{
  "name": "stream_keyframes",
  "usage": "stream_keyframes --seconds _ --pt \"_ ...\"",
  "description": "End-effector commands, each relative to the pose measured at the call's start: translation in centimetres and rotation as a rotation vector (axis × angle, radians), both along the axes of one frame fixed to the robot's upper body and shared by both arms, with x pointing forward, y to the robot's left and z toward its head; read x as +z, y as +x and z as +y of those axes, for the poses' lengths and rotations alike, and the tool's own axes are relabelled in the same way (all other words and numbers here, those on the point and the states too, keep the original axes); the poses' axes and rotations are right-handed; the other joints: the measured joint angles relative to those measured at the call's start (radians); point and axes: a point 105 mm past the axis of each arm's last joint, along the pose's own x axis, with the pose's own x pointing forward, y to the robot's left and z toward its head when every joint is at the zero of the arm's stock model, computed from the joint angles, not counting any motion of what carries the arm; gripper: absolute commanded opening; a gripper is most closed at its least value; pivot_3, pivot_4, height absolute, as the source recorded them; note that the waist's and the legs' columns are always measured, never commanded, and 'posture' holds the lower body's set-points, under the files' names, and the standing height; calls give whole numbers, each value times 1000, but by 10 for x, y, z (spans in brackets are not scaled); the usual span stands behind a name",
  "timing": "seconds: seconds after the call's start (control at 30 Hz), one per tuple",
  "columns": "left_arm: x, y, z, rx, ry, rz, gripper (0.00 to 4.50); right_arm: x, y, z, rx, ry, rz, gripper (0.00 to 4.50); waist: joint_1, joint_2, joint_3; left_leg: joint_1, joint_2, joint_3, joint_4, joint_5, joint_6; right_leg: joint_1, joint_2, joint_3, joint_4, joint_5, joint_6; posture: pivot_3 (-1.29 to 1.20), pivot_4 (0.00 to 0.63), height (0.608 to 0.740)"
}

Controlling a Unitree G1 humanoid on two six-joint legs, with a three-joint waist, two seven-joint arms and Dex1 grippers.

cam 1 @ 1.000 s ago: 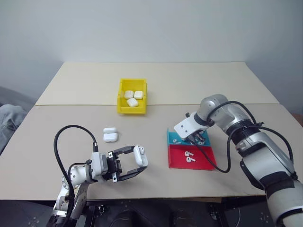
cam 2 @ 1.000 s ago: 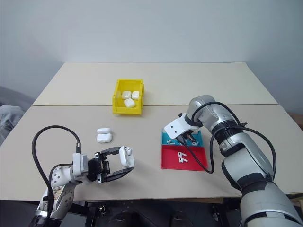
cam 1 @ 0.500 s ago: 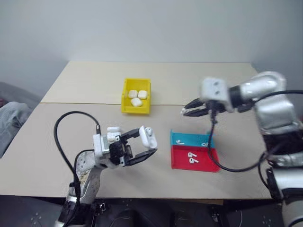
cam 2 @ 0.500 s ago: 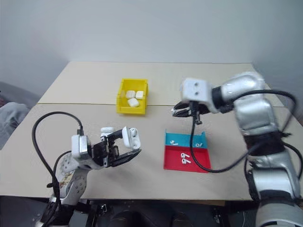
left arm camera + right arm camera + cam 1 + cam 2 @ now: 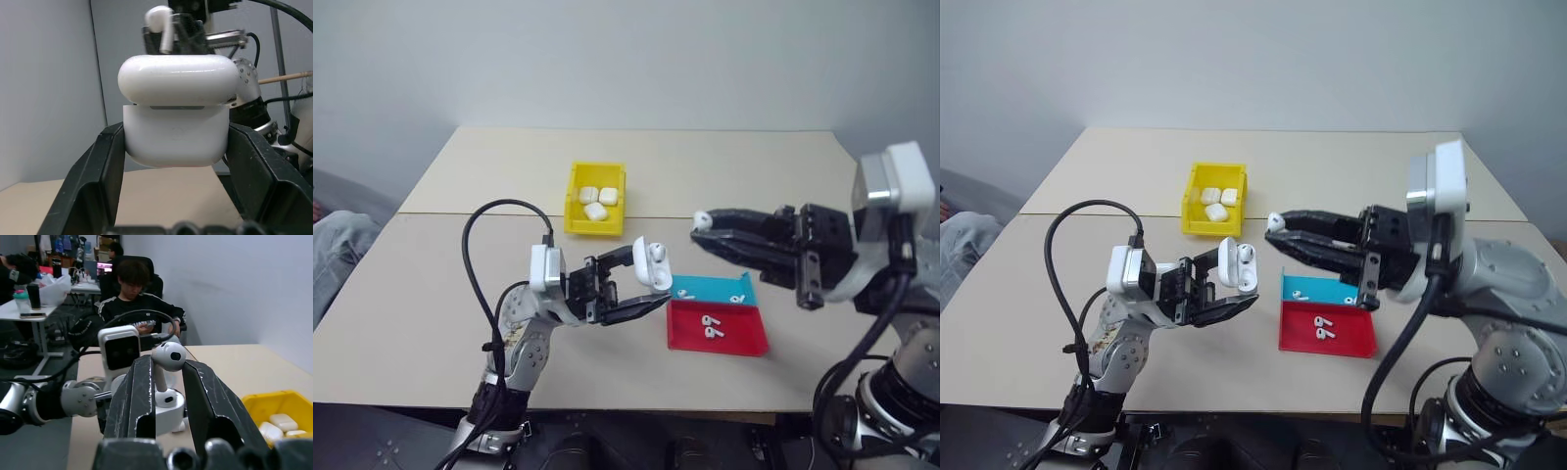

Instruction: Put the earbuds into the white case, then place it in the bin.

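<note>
On my left side, the left pincer (image 5: 644,286) is up off the tabletop (image 5: 431,294) and squeezed tight on the white case (image 5: 653,266). One black finger (image 5: 98,171) presses each side of the case. The case lid is flipped open, and I can see one earbud and an empty hole inside it from the head camera.

Past the left pincer, farther back on the tabletop, sits the bin (image 5: 595,199). It is yellow and has three more white cases (image 5: 596,202) lying inside.

To the right of the left pincer, the right pincer (image 5: 703,225) is also up in the air, pointing at the case. It is nearly closed and pinches one earbud (image 5: 702,220) at its tips. The round head sticks out past the fingertips (image 5: 142,377) and the stem sits between them. The earbud is near the open case but not touching it.

Below the right pincer lie a cyan tray (image 5: 705,288) and a red tray (image 5: 744,338), side by side and touching. Small earbuds (image 5: 711,328) lie in both.

A person (image 5: 134,298) sits in the room behind the left arm.
</note>
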Motion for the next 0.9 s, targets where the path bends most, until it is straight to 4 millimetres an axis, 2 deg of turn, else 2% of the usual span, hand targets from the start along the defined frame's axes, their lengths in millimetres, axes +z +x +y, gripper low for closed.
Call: stream_keyframes --seconds 0.03,0.9 --pt "10 0 -2 -18 -13 -26 2818 -2 -9 6 44 33 -20 863 0 0 0 0 0 0 0 0 0 0 0 0 0 0 0 0 150 740" --pt "7 -5 -1 14 -25 -41 2818 -22 2 18 46 -65 -84 863 0 0 0 0 0 -1 0 0 0 0 0 0 0 0 0 0 150 740"
